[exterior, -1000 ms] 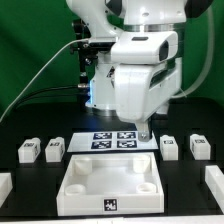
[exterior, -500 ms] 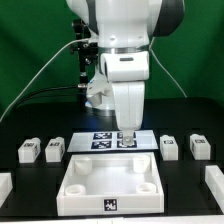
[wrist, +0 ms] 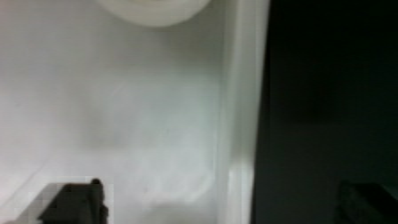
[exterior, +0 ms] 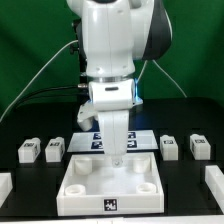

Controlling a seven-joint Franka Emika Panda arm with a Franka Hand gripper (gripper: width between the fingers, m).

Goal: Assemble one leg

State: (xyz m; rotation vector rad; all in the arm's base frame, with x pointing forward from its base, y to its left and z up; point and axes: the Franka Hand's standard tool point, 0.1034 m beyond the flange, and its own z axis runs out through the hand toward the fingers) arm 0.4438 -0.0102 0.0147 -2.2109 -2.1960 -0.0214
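Four small white legs with square tags lie on the black table: two at the exterior view's left [exterior: 28, 150] [exterior: 55, 149] and two at its right [exterior: 169, 147] [exterior: 199, 147]. My gripper [exterior: 116, 157] hangs low over the far edge of the large white tray-like part [exterior: 90, 190], away from every leg. In the wrist view the gripper [wrist: 217, 206] is open and empty, with dark fingertips [wrist: 71, 204] on either side. Below it is the tray's white surface [wrist: 125, 120] with a round socket [wrist: 151, 10] and black table beside it.
The marker board [exterior: 92, 141] lies just behind the tray, partly hidden by my arm. White parts show at the exterior view's left edge [exterior: 4, 184] and right edge [exterior: 215, 184]. A green backdrop and cables stand behind the robot base.
The arm has swung toward the exterior view's left and come down, from over the marker board to low over the tray's far edge. The jaws hold nothing throughout.
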